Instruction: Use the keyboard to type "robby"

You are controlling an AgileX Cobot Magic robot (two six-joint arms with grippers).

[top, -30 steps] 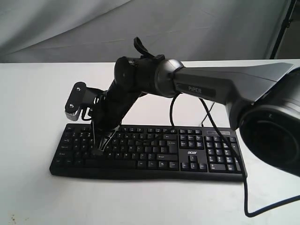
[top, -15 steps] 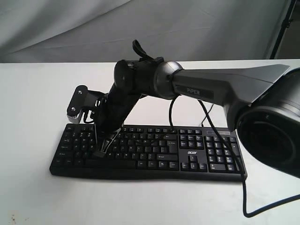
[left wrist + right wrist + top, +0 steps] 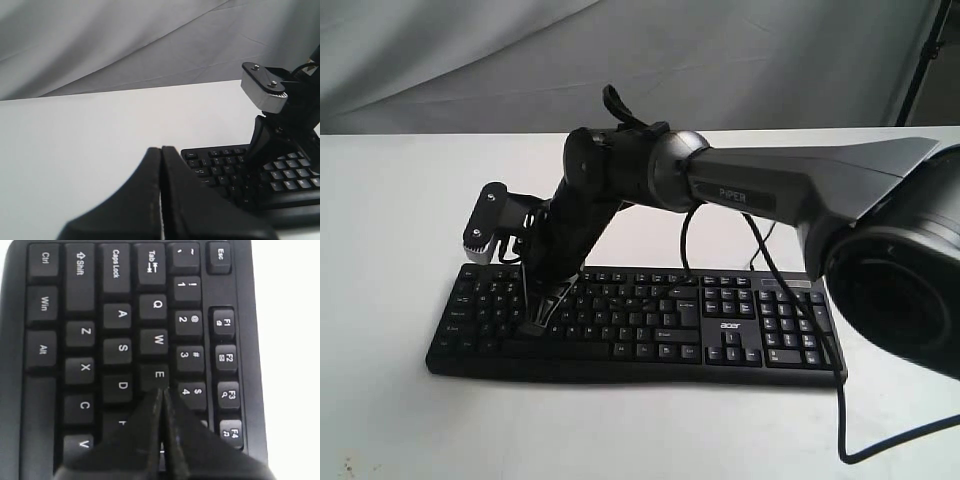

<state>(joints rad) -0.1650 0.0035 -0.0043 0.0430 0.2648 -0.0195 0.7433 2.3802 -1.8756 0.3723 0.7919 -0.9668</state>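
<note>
The black keyboard [image 3: 650,330] lies flat on the white table, with the acer logo [image 3: 733,325] near its number pad. My right gripper [image 3: 532,322] reaches across to the keyboard's left part and is shut, pointing down at the letter keys. In the right wrist view its closed tips [image 3: 161,391] sit at the edge of the E key [image 3: 159,375], beside the 4 key, covering the key past E. I cannot tell whether they press a key. My left gripper [image 3: 161,150] is shut and empty, off the keyboard's [image 3: 220,167] left end.
A thin black cable [image 3: 841,420] runs off the keyboard's right end over the white table [image 3: 400,200]. The right arm's big grey body [image 3: 880,260] fills the right side. A grey cloth backdrop [image 3: 470,60] hangs behind, with a dark pole [image 3: 920,60] at far right.
The right gripper has shifted slightly to the right along the keys and come down a touch. It has hardly moved in the last half second.
</note>
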